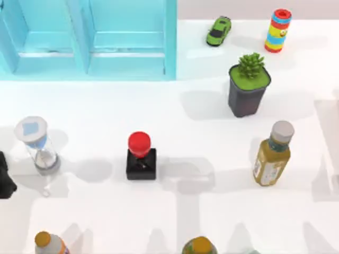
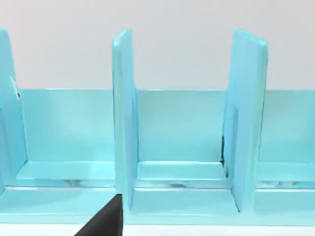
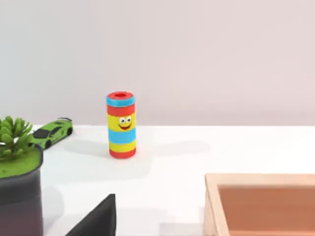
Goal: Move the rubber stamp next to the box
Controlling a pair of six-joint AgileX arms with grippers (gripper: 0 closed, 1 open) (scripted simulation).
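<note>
the rubber stamp (image 1: 141, 157) stands upright on the white table (image 1: 212, 211), free of any hold, a black square base with a glossy red round knob on top. it looks small, rigid and light, but the knob is likely slick and curved, so i judge the flat sides of the base the better place to pinch, low down. the hourglass (image 1: 37, 145) is well apart on its left side, the olive bottle (image 1: 273, 154) well apart on its right, leaving room for fingers on both flanks. a wooden box (image 3: 261, 204) shows in the right wrist view, near the striped can (image 3: 121, 124) and potted plant (image 3: 17, 182). a dark piece at the top view's left edge may be the left gripper (image 1: 5, 177); whether its fingers are apart i cannot tell, and the same goes for the right gripper.
</note>
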